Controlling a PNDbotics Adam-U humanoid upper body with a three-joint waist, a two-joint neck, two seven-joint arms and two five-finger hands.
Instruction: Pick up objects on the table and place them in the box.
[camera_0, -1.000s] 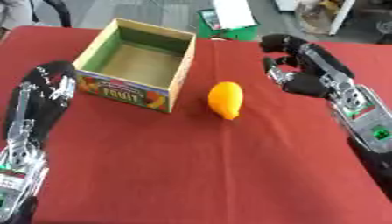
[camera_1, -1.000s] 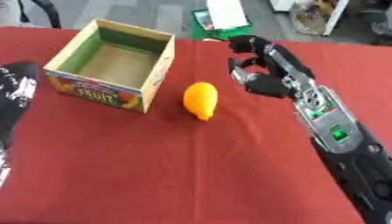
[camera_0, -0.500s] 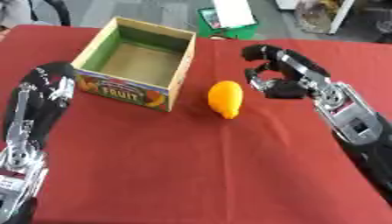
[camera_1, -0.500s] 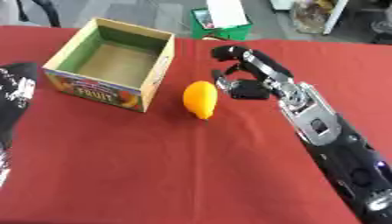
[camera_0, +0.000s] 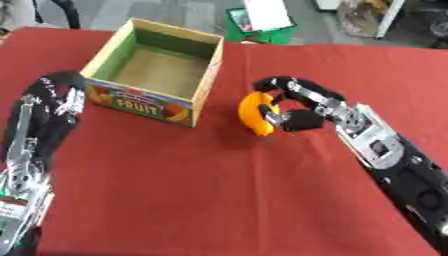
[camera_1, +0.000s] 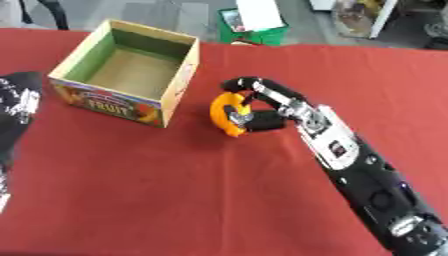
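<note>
the red table (camera_0: 219, 200) carries an open cardboard fruit box (camera_0: 159, 73) at its far left. the left arm (camera_0: 39, 125) lies along the left edge beside the box; its hand is partly visible. just right of the box, the right hand (camera_0: 293, 107) curls around the orange mango (camera_0: 254, 114), which rests on the cloth.

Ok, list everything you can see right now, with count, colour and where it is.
Open cardboard fruit box: one, tan with green inside and a printed front, far left of the table, nothing visible inside.
Oval orange-yellow fruit: one, just right of the box, on the cloth.
Red tablecloth: one, covers the table.
Green item with white paper: one, beyond the far edge.
Right hand: black, fingers curled round the fruit.
Left arm: black, left edge; hand partly seen.
</note>
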